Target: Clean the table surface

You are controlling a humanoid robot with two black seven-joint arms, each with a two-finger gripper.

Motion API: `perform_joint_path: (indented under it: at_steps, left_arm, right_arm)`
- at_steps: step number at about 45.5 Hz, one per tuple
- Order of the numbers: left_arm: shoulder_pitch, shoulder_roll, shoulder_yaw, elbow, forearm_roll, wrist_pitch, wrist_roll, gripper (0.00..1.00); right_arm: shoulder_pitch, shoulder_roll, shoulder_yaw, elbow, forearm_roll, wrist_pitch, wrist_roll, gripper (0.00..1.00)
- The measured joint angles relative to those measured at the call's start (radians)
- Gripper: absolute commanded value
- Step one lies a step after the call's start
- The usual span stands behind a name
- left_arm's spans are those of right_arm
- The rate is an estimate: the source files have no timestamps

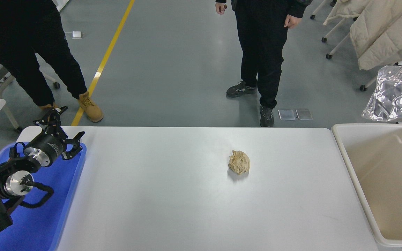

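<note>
White and matte, the table surface (pixel 173 202) fills the lower view; a crumpled brown paper ball (pixel 238 162) lies right of centre. A cream bin (pixel 347 153) adjoins its right edge, a foil bag (pixel 396 96) above it. The left gripper (pixel 59 130), fingers spread, is parked over a blue tray (pixel 44 223).

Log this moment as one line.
left gripper: open, parked over blue tray | foil bag: above bin | paper ball: on table

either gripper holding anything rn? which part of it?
Left gripper: open, holding nothing, parked over the blue tray. Right gripper is out of view; the silver foil bag hangs in the air at the right edge, its held part out of frame.
</note>
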Motion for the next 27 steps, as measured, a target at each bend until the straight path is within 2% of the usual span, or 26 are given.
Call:
perform_joint_path:
  at_steps: [17,27]
  left_arm:
    - [0.0,0.0,0.0,0.0,0.0,0.0,0.0,1.0]
    - [0.0,0.0,0.0,0.0,0.0,0.0,0.0,1.0]
  right_arm:
    - [-0.493,0.132,0.315,-0.446,0.007,-0.061,0.023,0.0]
    - [-0.763,0.268,0.503,-0.631,0.008,-0.189,0.059,0.0]
